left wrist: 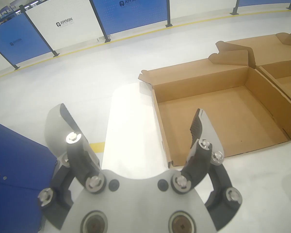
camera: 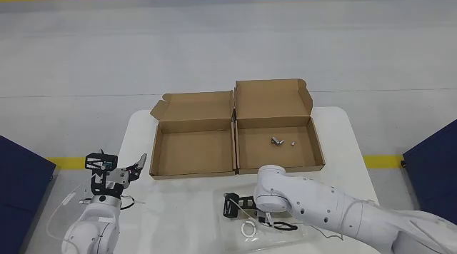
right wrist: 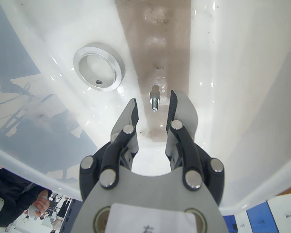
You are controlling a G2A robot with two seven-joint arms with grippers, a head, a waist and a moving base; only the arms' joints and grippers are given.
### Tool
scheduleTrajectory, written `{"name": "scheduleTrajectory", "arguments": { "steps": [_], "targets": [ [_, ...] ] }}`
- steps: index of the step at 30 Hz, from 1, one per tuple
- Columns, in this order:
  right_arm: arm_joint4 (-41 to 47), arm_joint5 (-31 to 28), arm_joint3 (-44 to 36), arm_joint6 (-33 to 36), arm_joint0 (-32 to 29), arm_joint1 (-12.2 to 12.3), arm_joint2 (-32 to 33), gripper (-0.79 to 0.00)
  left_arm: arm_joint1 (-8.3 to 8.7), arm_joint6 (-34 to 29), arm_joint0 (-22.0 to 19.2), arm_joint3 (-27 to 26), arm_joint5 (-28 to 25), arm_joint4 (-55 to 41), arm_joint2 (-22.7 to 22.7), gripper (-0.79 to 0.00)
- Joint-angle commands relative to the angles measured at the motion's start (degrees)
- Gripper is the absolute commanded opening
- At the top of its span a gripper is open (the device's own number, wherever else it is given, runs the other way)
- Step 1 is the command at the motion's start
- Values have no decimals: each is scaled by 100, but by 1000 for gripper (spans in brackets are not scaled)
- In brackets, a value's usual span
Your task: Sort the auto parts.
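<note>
**Steel threaded stud [right wrist: 154, 99] sits between the right gripper [right wrist: 153, 104] fingertips, not clamped**

I see the right gripper down inside the translucent white plastic tub [right wrist: 245, 73] at the front of the white table [camera: 339, 147]. Its jaws are narrow but apart. The short stud lies on the tub floor between the tips, with a gap on each side. A silver machined metal ring [right wrist: 99, 66] lies flat in the same tub, near the stud but not touching it.

The left gripper [left wrist: 131, 110] hangs over the table's left edge, spread wide and holding nothing, just beside the left brown cardboard box [camera: 193, 155]. The right brown cardboard box [camera: 271, 160] touches it side to side, and both lids are open. Three small metal parts [camera: 280, 140] lie on the right box's floor, toward the back wall.
</note>
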Motion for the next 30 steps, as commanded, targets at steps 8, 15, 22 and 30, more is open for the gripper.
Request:
{"name": "scheduleTrajectory", "arguments": {
  "steps": [8, 15, 22, 30],
  "targets": [
    [-40, -49, 63, 2, -87, -33, 112, -785, 0, 0, 0, 0, 0, 0, 0, 0],
    [97, 101, -342, 418, -69, 14, 330, -785, 0, 0, 0, 0, 0, 0, 0, 0],
    [460, 202, -1115, 978, -17, 179, 672, -785, 0, 0, 0, 0, 0, 0, 0, 0],
    [460, 202, -1115, 978, -17, 179, 672, -785, 0, 0, 0, 0, 0, 0, 0, 0]
  ]
}}
